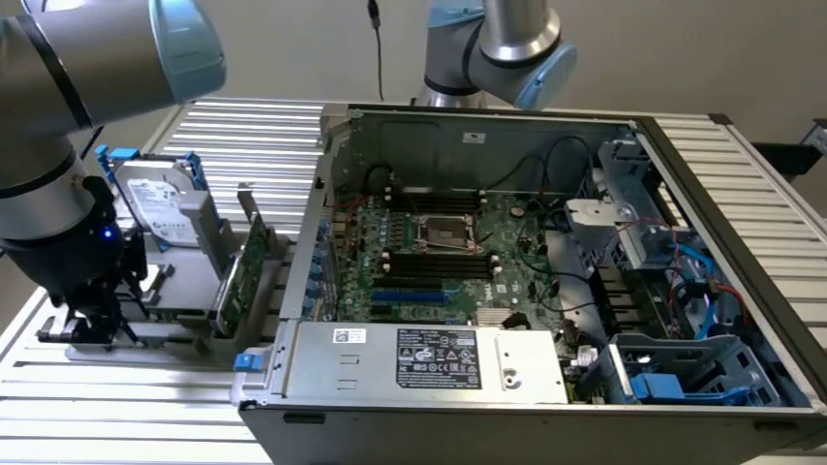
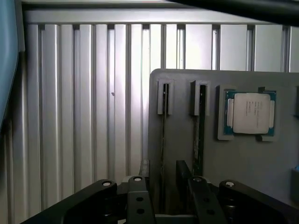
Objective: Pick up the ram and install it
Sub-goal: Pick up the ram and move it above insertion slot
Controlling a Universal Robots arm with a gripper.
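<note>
Right, hand [image 2: 163, 183] released, jaws wide and lined up astride the ram [image 2: 163, 135], which stands on edge in a gray holder [image 2: 243, 163] slot at 8 o'clock of the exterior view, long axis parallel to the jaw faces, 2nd stick [image 2: 199, 135] just beside.

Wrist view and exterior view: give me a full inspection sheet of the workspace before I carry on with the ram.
Surface: ribbed metal table; gray parts holder on it.
Job's things: ram on edge in a holder slot; open computer case with black memory slots beside the CPU socket.
Clutter: second ram stick, CPU, hard drive and expansion card in the holder.
Gripper: open, fingers either side of the ram, not closed on it.
Cables: black, blue and red wiring inside the case.
Surroundings: plain wall behind.
</note>
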